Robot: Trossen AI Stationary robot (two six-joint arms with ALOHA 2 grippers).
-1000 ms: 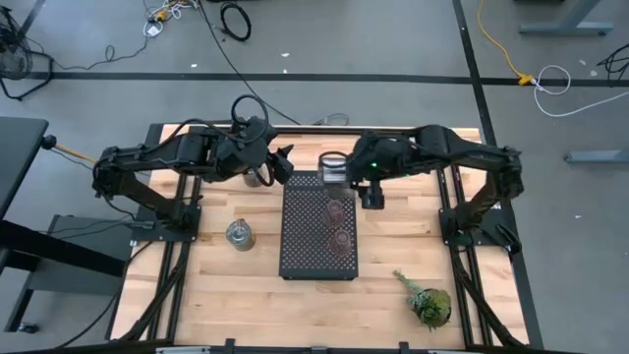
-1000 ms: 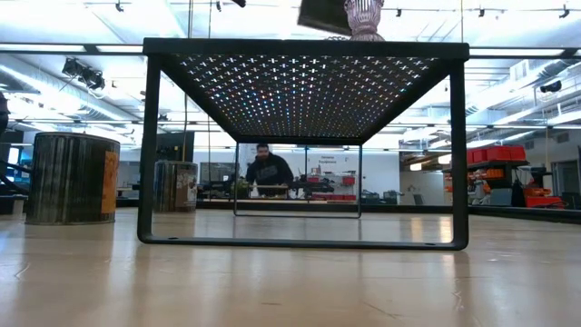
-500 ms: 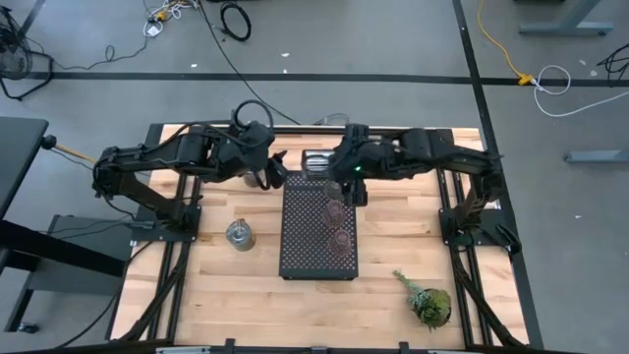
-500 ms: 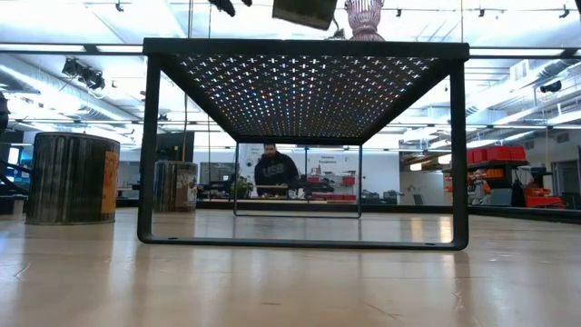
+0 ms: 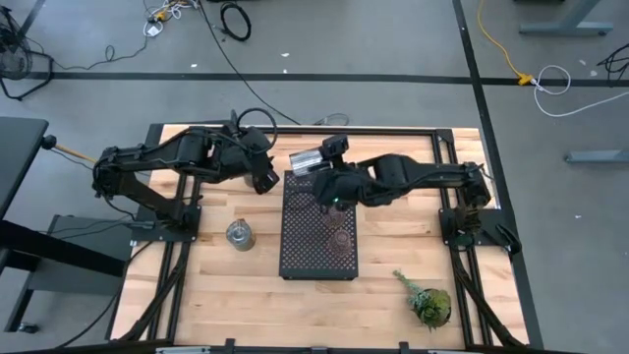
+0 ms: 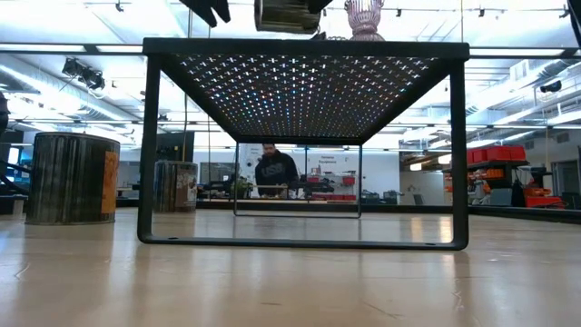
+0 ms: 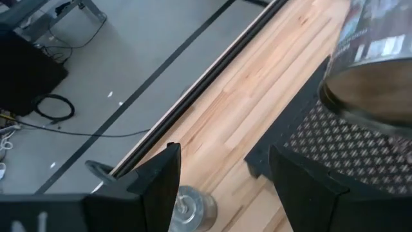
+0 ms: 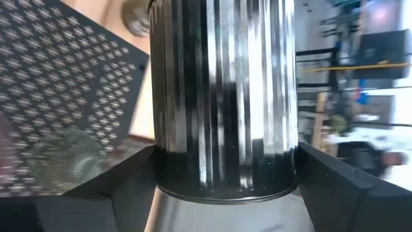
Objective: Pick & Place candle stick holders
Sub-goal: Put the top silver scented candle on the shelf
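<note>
Right end effector [image 8: 222, 187] gripping ribbed silvery holder [image 5: 306, 160] above tray [image 5: 305, 258]; two pinkish holders [image 5: 341, 237] on tray; left end effector [image 7: 222, 187] open, empty.

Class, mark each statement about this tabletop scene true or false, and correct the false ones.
1. The right gripper holds a ribbed silvery holder. True.
2. The plant sprig lies on the black tray. False: it lies on the wooden table, off the tray.
3. A silvery holder stands on the table beside the tray. True.
4. The left gripper grips a holder. False: nothing sits between its fingers.
5. The tray carries no holders. False: pinkish holders sit on it.
</note>
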